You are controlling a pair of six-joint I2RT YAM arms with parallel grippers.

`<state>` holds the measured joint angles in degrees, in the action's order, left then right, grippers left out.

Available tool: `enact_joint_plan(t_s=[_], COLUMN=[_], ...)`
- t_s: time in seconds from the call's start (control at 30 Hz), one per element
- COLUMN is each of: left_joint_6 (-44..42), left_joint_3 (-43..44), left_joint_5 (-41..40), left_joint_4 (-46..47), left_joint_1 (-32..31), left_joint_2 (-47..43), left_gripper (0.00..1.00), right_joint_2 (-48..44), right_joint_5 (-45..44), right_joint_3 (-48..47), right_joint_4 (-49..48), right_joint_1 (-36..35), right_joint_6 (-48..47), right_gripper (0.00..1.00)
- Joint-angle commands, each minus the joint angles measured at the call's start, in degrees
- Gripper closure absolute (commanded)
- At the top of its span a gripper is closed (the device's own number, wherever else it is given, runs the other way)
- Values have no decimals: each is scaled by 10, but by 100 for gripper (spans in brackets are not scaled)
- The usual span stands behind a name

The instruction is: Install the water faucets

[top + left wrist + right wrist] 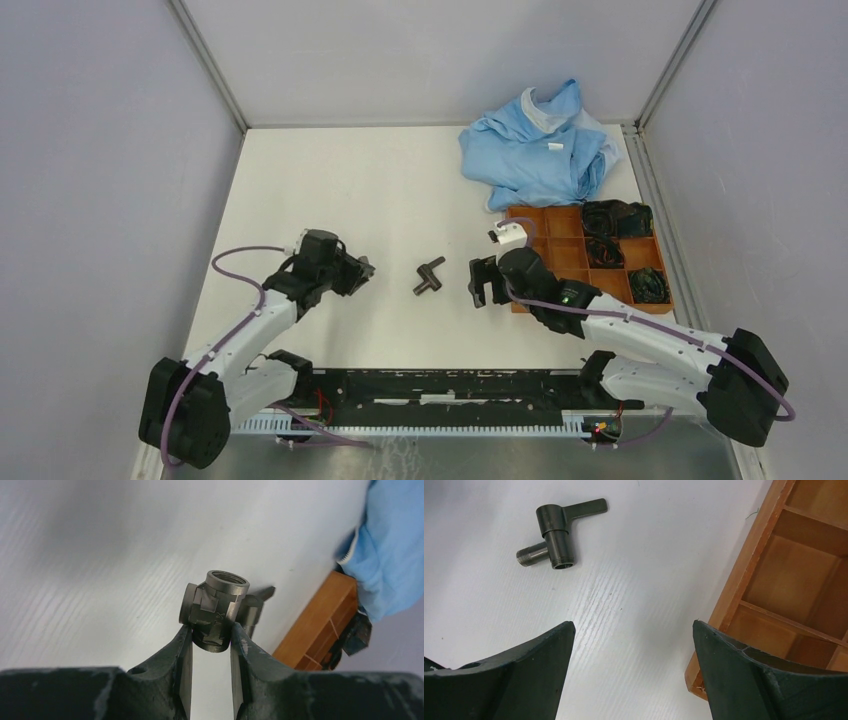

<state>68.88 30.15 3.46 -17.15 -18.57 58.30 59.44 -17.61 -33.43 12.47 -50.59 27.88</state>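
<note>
Currently my left gripper (211,636) is clamped on the stubby pipe fitting (215,611). The two fingers (182,655) pinch its lower end, and one threaded opening faces up toward the wrist camera. From the top camera I see that left gripper (360,272) over the white table (350,190), left of centre, though the fitting itself is too small to pick out there. The other piece, a T-shaped tap with a flat lever handle (428,276), lies on the table between the two arms, apart from both grippers. In the right wrist camera this tap (556,535) rests on its side, its threaded stub pointing left and the lever pointing right. My right gripper (634,630) has its jaws spread wide with nothing between them, only bare table. It sits just beside the left edge of the wooden compartment tray (585,262), and that tray's rim (744,575) runs up the right side of the wrist view. Some of the tray's right-hand compartments hold dark bundles (615,217); I cannot tell what they are. A crumpled light blue garment (540,150) lies behind the tray in the far right corner.
</note>
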Motion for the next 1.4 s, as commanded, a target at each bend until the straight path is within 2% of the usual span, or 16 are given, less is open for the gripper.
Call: enact_joint_plan(t_s=[0.0,0.1,0.2,0.27,0.33,0.37,0.4,0.47,0.57,0.6,0.73,0.83,1.0,1.37], left_joint_6=[158,185,193,196,195,193,188,165,123,105,16,-87,-208,-253], left_joint_3=[2,19,25,24,22,25,28,41,67,79,138,182,211,176], left_joint_5=[-164,-198,-199,-197,-196,-194,-193,-190,-191,-193,-223,-253,-173,-104], left_joint_4=[-76,-112,-112,-102,-94,-92,-91,-90,-89,-89,-121,-151,-149,-81], left_joint_1=[-42,-55,-58,-58,-59,-59,-58,-60,-60,-60,-60,-56,-12,-1], left_joint_2=[-1,39,69,81,89,91,93,90,72,65,49,70,152,228], left_gripper=[98,98,98,94,81,71,53,27,3,1,0,2,2,3], right_joint_2=[0,-1,0,-2,-5,-6,-6,-6,-5,-5,-4,-6,-15,-33], right_joint_5=[14,16,19,18,18,19,19,19,24,27,29,29,29,17], right_joint_3=[-21,-18,-15,-10,-6,-3,-2,-1,-2,-2,-2,2,9,16], right_joint_4=[-28,-31,-27,-26,-26,-26,-26,-27,-27,-29,-30,-31,-29,-15], right_joint_1=[-1,-1,-1,-1,-2,-2,-1,-1,-2,-2,-2,-2,-2,-2], right_joint_6=[9,14,18,23,27,28,29,28,26,26,24,25,25,22], right_gripper=[6,6,7,7,7,7,7,7,7,7,7,7,7,6])
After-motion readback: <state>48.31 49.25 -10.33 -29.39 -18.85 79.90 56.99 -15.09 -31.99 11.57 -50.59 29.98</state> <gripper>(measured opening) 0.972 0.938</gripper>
